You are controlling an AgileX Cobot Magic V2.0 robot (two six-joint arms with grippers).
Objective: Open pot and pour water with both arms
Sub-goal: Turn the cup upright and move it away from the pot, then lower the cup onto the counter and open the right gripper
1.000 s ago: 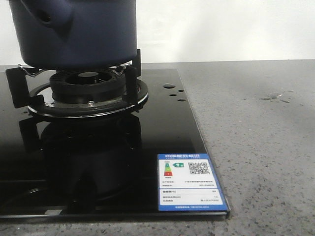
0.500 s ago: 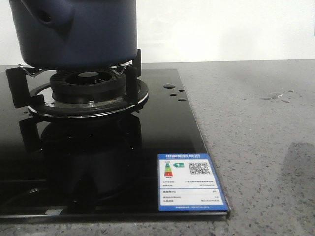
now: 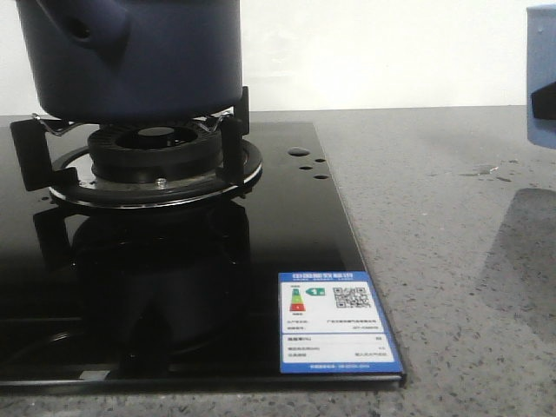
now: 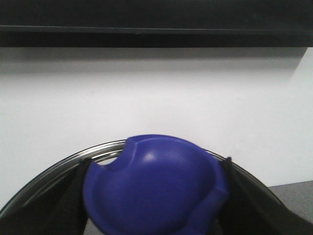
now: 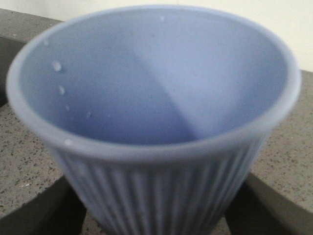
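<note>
The dark navy pot (image 3: 130, 56) stands on the gas burner at the far left, its stubby socket (image 3: 80, 30) facing me; its top is cut off by the frame. In the left wrist view, my left gripper (image 4: 154, 200) is shut on the lid's blue knob (image 4: 154, 188), and the lid's metal rim (image 4: 58, 166) shows against a white wall. My right gripper (image 5: 156, 210) is shut on a pale blue ribbed cup (image 5: 156, 88) with droplets on its inner wall. That cup (image 3: 540, 52) shows at the right edge of the front view, held above the counter.
A black burner with its pan support (image 3: 156, 148) sits on a glossy black glass hob (image 3: 174, 261) that carries a blue energy label (image 3: 334, 321). Grey speckled counter (image 3: 452, 261) lies to the right, with a few water drops (image 3: 486, 169).
The cup has come into the front view at the right edge, and its shadow on the counter has grown. The pot has not moved.
</note>
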